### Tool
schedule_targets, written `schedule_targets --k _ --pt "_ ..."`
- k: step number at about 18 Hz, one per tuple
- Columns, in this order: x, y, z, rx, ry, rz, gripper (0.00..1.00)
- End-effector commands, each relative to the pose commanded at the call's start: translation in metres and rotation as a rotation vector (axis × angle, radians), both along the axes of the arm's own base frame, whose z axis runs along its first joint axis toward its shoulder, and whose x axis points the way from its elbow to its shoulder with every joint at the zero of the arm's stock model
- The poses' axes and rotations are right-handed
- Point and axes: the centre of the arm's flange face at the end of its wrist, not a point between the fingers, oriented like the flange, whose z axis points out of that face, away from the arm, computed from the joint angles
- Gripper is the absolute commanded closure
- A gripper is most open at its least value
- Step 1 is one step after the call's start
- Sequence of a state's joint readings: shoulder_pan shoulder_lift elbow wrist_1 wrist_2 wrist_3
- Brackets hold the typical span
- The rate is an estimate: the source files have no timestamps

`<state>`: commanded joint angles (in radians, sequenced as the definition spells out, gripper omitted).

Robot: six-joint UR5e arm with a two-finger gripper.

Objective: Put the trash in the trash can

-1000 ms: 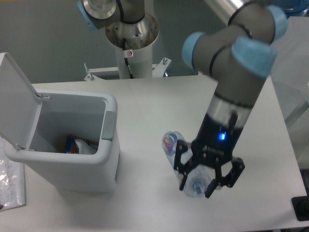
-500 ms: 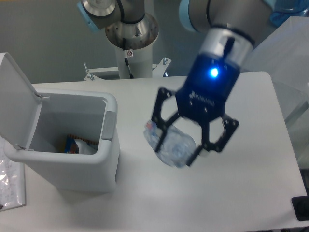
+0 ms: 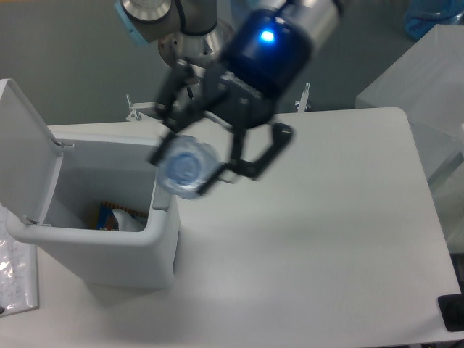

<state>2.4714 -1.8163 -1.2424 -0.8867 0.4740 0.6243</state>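
My gripper (image 3: 194, 156) is shut on the crushed clear plastic bottle (image 3: 186, 168), held in the air, its round end facing the camera. It hangs just above the right rim of the white trash can (image 3: 165, 217), near the grey latch tab (image 3: 164, 187). The can's lid (image 3: 22, 148) stands flipped open on the left. Inside the can lie a crumpled clear wrapper (image 3: 132, 220) and a piece with orange and blue print (image 3: 109, 216).
A flat clear sheet with dark specks (image 3: 16, 273) lies at the table's left edge beside the can. The robot's base column (image 3: 197, 69) rises behind the table. A dark object (image 3: 451, 312) sits at the table's front right corner.
The gripper lifted the bottle off the table and carried it up and left, from the middle right of the table to the can's right rim.
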Motion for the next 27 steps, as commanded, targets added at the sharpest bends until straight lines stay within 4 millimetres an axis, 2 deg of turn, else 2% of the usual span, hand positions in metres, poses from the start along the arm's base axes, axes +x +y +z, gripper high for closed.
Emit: schedule_targets --k 2,4,7,9,10,12,13,14,18,20,23,27 --pt "0.016 0.007 -0.007 -0.003 -0.001 -0.026 0.52" --pt "0.019 0.01 -0.017 -0.001 0.009 -0.036 0.51" --pt "0.034 0.023 -0.041 -0.013 0.025 -0.085 0.5" --pt "0.037 0.023 -0.061 -0.015 0.057 -0.114 0.42" --pt "0.038 0.024 -0.071 -0.02 0.065 -0.124 0.33" --pt "0.047 0.022 -0.083 -0.025 0.071 -0.143 0.25" --pt "0.049 0.021 -0.089 -0.027 0.077 -0.15 0.07" --pt "0.051 0.019 -0.088 -0.024 0.083 -0.154 0.0" --pt "0.053 0.013 -0.095 -0.035 0.072 -0.15 0.0" --pt "0.041 0.009 -0.098 -0.039 0.068 -0.13 0.0" --pt "-0.01 -0.019 -0.103 -0.048 0.061 -0.039 0.0" --pt "-0.099 -0.06 -0.142 -0.136 0.054 0.128 0.0"
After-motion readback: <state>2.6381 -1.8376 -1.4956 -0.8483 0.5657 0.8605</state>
